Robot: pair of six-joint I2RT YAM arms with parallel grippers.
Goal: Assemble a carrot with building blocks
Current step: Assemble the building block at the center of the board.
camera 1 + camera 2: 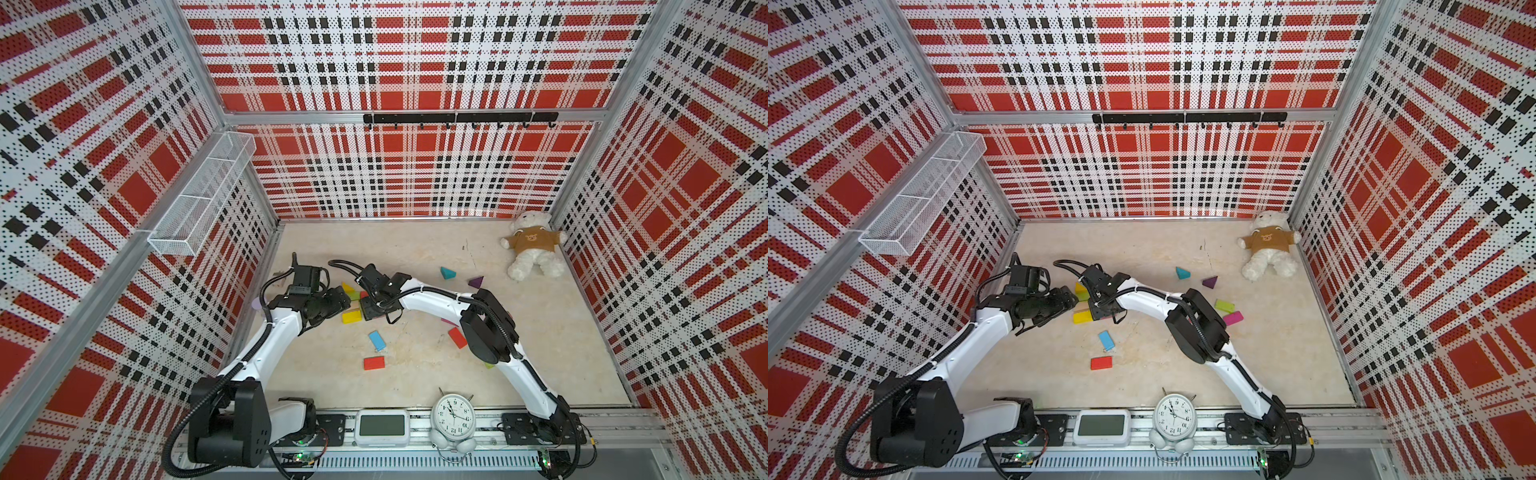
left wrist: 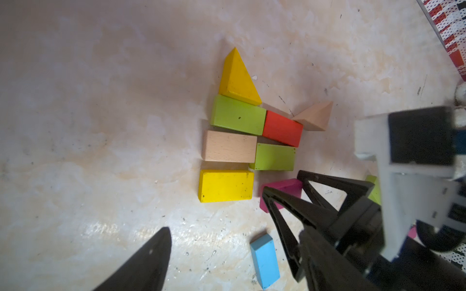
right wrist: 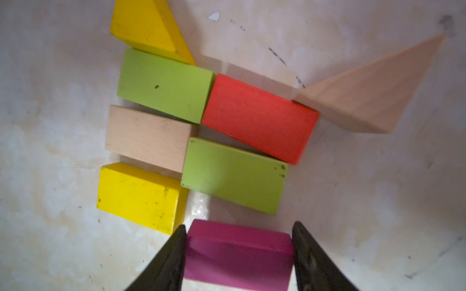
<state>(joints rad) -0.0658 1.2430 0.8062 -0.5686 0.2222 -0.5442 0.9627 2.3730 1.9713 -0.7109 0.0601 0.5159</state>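
The right gripper (image 3: 239,225) is clenched on a magenta rectangular wooden block (image 3: 239,254). One black finger presses each short end, which leaves the block's long faces free to slide in against its neighbours. The block sits at the edge of the half-built figure on the pale marbled table (image 2: 100,126). It is near a yellow rectangular wooden block (image 2: 225,186) and a lime green rectangular wooden block (image 2: 274,156) but not yet against them. Whether it rests on the surface or hangs just above it I cannot tell. The gap it faces looks like the next slot, since the pieces already laid form two close columns. A yellow triangular wooden block (image 2: 238,80), a second lime green rectangular block (image 2: 238,118) and a tan rectangular wooden block (image 2: 228,146) run in a line to the yellow rectangle. Alongside them, a red rectangular wooden block (image 2: 282,129) touches a tan triangular wooden block (image 2: 315,117) (the red one lies slightly askew, so a careless push could skew it further). The left gripper (image 1: 338,300) hovers just beside the cluster with its jaws spread wide and nothing between them, probably placed to steady the row. Spare pieces lie apart: a light blue rectangular block (image 2: 264,259) nearby, and a teal triangular block (image 1: 447,273) and a purple triangular block (image 1: 476,282) farther off.
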